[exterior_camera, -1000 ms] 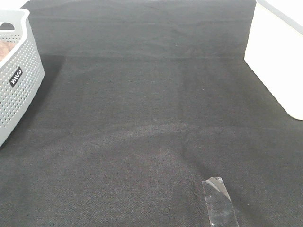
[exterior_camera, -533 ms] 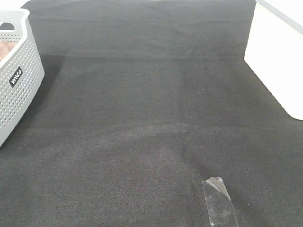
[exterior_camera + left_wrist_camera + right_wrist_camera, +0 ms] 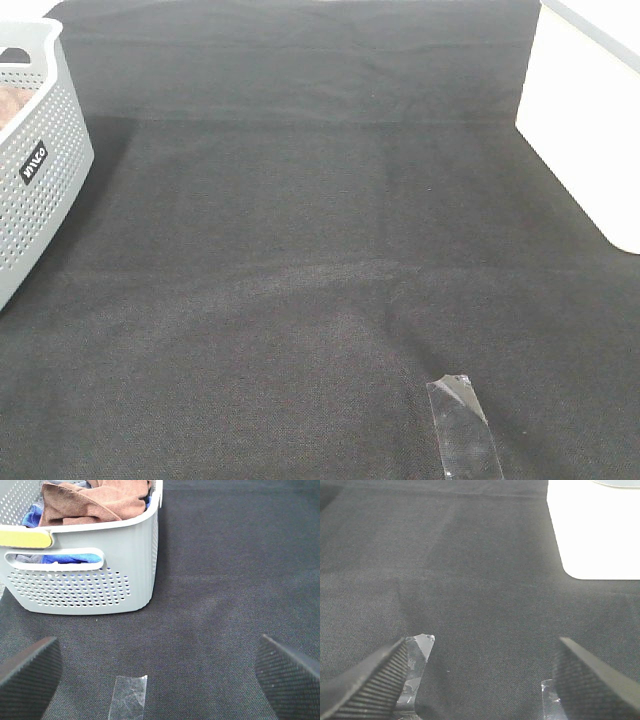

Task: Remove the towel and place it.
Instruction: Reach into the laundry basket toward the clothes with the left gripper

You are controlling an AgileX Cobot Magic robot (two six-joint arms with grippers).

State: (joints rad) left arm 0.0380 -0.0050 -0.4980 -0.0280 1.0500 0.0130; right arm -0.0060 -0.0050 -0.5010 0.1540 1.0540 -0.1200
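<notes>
The brown towel (image 3: pixel 95 502) lies crumpled in a grey perforated basket (image 3: pixel 100 535), on top of blue cloth (image 3: pixel 75 558). In the exterior high view the basket (image 3: pixel 40 170) stands at the left edge, and only a sliver of the towel (image 3: pixel 8 105) shows inside it. My left gripper (image 3: pixel 160 680) is open and empty, high over the black mat, a short way in front of the basket. My right gripper (image 3: pixel 480 680) is open and empty over the mat. Neither gripper shows in the exterior high view.
A black fabric mat (image 3: pixel 320 250) covers the table. A strip of clear tape (image 3: pixel 462 425) lies near the front edge. Tape also shows in the left wrist view (image 3: pixel 131 695) and the right wrist view (image 3: pixel 417 652). A white surface (image 3: pixel 585 110) borders the mat at the right.
</notes>
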